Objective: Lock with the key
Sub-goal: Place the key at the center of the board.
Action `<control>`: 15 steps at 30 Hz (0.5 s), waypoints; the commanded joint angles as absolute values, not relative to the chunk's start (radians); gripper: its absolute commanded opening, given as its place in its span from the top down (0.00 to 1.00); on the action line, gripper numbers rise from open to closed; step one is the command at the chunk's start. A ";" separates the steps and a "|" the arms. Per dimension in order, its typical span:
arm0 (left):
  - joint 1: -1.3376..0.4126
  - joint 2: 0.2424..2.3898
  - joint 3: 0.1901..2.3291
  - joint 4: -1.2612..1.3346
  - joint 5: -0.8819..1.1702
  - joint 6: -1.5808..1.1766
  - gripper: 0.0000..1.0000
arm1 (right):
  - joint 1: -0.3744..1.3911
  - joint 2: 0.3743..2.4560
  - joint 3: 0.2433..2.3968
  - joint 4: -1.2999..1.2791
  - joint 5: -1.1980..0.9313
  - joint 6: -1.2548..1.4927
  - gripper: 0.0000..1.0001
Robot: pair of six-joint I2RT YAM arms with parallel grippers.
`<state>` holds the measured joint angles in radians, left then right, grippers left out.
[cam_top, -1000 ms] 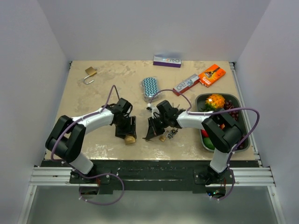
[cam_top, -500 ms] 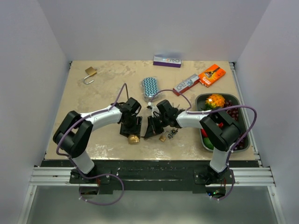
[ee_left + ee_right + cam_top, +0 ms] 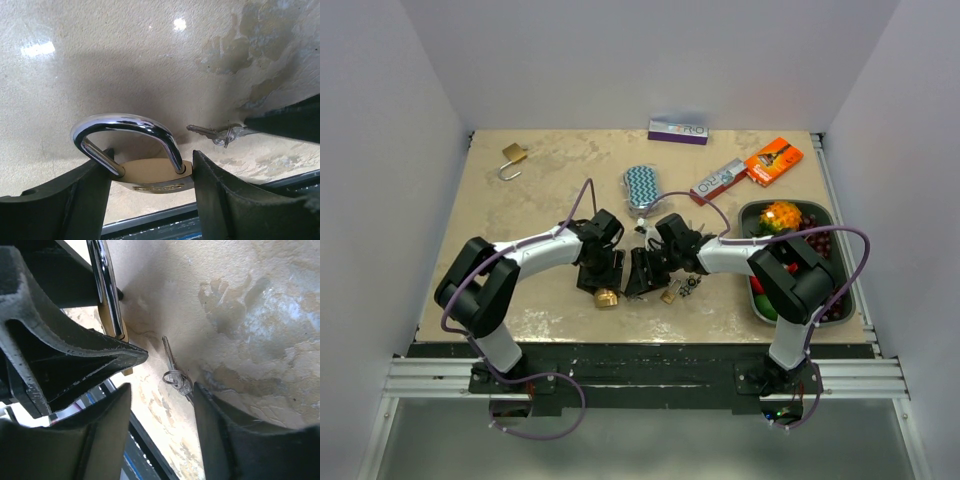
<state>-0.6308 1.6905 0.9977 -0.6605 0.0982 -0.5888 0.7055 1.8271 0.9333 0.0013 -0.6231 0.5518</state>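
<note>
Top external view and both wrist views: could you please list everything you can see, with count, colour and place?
padlock: one, brass with chrome shackle, near centre, clamped in the left gripper
second padlock: one, brass, far left
keys: small bunch on a ring, silver, just right of the held padlock
pouch: one, teal zigzag, centre
box: one, purple and white, far edge
orange packet: one, far right
red-and-white packet: one, beside the orange one
tray: one, grey, right edge, holding mixed fruit
table: one, beige
left gripper: black, shut on the padlock
right gripper: black, open, at the keys
</note>
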 commanded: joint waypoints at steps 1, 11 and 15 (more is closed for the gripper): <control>-0.637 1.740 0.957 -0.637 0.031 -0.557 0.49 | 0.700 1.796 0.953 0.003 -0.621 0.552 0.39; -0.637 1.764 0.992 -0.673 -0.063 -0.506 0.51 | 0.692 1.767 0.972 -0.052 -0.597 0.532 0.16; -0.637 1.784 0.994 -0.707 -0.066 -0.482 0.64 | 0.690 1.758 0.974 -0.064 -0.589 0.529 0.13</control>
